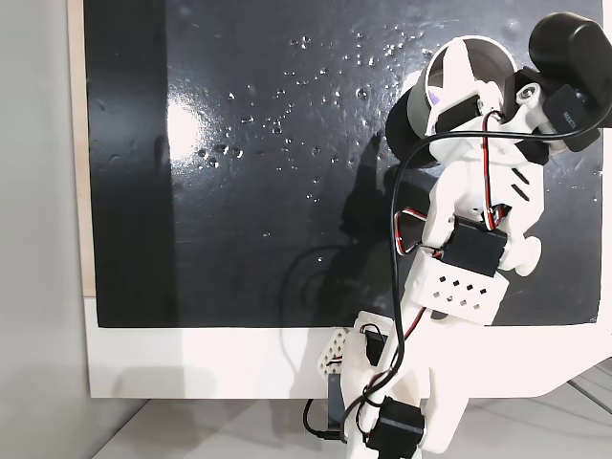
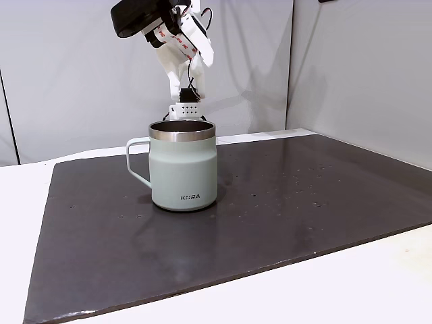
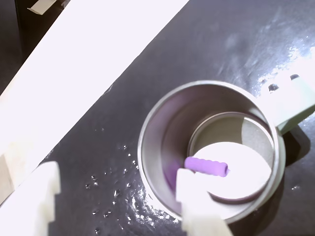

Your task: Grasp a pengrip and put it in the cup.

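While end effector [image 3: 115, 189] hovers spread, pengrip [image 3: 206, 165] occupies cup [image 3: 152, 132].

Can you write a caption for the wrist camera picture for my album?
Looking down past the open hand, a purple pengrip appears inside the steel cup on the black mat.

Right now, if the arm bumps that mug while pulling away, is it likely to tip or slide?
Probably neither. The cup looks squat, with a wide flat base on the dark mat, so tipping seems unlikely. Its steel rim suggests some weight. A knock on the handle might turn it slightly. The gripper hangs open above, near the pengrip.
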